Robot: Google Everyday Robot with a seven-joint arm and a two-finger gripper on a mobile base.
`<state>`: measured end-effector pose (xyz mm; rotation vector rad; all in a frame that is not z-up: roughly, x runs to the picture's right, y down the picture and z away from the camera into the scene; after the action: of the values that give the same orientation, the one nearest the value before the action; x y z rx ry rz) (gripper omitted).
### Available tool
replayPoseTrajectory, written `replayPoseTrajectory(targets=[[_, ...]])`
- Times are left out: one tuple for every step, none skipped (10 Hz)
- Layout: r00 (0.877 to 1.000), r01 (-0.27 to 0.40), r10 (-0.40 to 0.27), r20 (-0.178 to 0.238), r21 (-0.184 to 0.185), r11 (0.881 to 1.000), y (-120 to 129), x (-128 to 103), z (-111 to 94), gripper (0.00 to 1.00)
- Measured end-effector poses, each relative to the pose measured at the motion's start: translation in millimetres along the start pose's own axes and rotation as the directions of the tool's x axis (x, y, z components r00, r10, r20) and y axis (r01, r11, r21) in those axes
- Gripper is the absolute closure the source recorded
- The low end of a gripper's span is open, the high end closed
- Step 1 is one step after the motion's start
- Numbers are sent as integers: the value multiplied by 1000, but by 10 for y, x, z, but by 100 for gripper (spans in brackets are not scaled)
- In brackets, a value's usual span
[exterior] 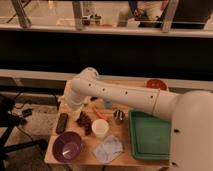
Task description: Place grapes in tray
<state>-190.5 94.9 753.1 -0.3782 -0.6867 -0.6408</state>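
The robot's claw (80, 114), spread wide and largely masked by its own white arm, hung well above the grapes (85, 123), apparently poised for a grab. They lay on the worktop (90, 152) at ten o'clock from a white cup (100, 128). The tray (150, 136), at the cup's three o'clock, sat empty, its right edge hidden behind the robot's body.
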Motion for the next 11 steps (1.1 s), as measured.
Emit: replayPoseTrajectory(targets=[[1000, -10, 10, -8, -10, 1000, 36, 87, 26, 20], [1000, -23, 22, -13, -23, 999, 83, 143, 84, 20], [999, -30, 30, -14, -33, 999, 117, 168, 128, 20], [999, -41, 40, -14, -44, 998, 153, 195, 175, 20], [999, -50, 50, -10, -54, 997, 182, 211, 219, 20], [998, -59, 59, -6, -65, 996, 214, 227, 268, 20], [998, -64, 64, -5, -69, 996, 226, 238, 280, 20], [997, -72, 72, -5, -74, 995, 249, 263, 294, 20], [997, -78, 78, -5, -79, 994, 269, 284, 308, 20], [997, -83, 83, -5, -81, 993, 278, 298, 310, 20], [996, -87, 87, -5, -84, 993, 291, 311, 314, 20]])
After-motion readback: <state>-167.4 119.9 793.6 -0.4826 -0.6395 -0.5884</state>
